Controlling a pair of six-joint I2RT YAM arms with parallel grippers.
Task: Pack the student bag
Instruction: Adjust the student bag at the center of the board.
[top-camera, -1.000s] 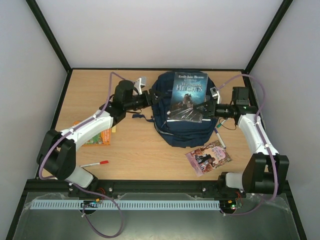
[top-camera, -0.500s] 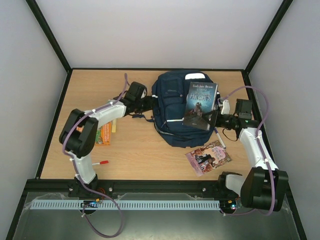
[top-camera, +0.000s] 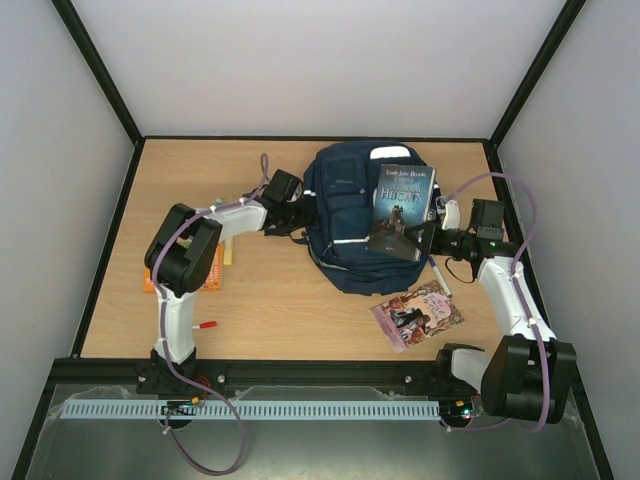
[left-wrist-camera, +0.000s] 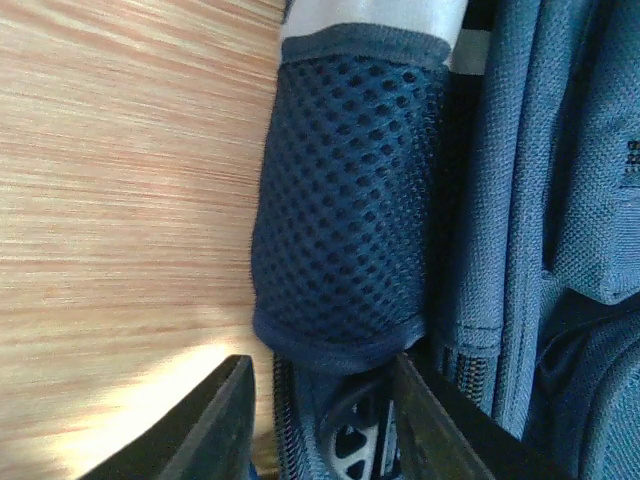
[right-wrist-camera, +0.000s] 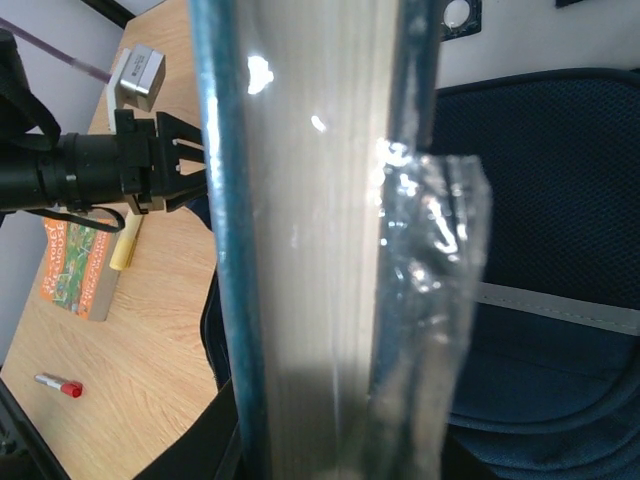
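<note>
The book (top-camera: 402, 205) has come off the middle of the bag (top-camera: 345, 215) in the last second and now stands tilted over the bag's right side, with the right fingers (top-camera: 430, 238) clamped on its lower corner. In the right wrist view I see only its page edge and some loose clear wrap. Meanwhile the left arm has folded in to the bag's left flank. The left fingers (left-wrist-camera: 225, 420) are apart and narrowing, straddling the zip edge just below a mesh pad (left-wrist-camera: 345, 190). I can't quite tell whether they are biting fabric yet, as that view is cropped low.

I read this as clearing the top so the left side can pull the mouth open (the book goes in after that). Nothing looks packed so far.

The bag lies flat at the middle-back of the desk (top-camera: 280, 300). It is navy and soft, with thin white stripes across its front and a pale patch (top-camera: 390, 153) at its far end. The zip looks shut from above, so it will need opening.
</note>
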